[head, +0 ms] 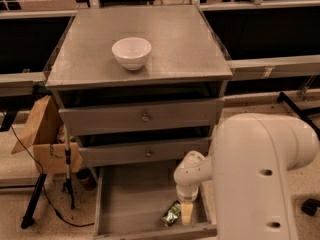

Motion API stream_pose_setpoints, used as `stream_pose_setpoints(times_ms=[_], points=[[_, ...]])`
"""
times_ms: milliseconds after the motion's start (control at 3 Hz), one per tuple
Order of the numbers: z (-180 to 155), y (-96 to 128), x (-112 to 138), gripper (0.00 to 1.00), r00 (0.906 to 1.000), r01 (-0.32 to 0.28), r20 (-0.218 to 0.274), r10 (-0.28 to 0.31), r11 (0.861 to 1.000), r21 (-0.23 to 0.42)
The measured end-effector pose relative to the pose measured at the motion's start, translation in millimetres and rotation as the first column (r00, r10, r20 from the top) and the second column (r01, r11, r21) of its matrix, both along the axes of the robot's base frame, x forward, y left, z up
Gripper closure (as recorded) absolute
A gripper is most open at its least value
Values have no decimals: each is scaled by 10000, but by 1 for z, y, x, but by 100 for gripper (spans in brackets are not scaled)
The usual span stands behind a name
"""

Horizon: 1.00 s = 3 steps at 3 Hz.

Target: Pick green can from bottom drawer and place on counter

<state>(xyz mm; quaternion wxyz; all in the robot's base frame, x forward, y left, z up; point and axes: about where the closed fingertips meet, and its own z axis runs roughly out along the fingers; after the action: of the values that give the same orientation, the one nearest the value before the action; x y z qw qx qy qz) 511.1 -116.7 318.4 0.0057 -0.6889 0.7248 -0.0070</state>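
- The gripper hangs low in the bottom drawer, near right.
- The green can lies tilted against its left; the gripper is not holding it; whether it is open cannot be told.
- A white bowl stands on the counter.

The claw hung low in the bottom drawer, just beside the green can, whose print was too blurred to read. The white arm hid the drawer's right side and ran off the lower edge.

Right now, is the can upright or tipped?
Tipped: the can lies slanted on the drawer floor, beside the gripper.
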Motion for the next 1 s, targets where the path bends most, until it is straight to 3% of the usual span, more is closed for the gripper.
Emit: stream_pose_setpoints(times_ms=[333,667,1000], points=[[-25,4,15,0,9942,-1029,-323,1025,9946,-122],[-60,12,8,0,9680,-2438,-624,2431,9698,-48],[-89,17,0,0,9346,-3497,-671,3492,9368,50]])
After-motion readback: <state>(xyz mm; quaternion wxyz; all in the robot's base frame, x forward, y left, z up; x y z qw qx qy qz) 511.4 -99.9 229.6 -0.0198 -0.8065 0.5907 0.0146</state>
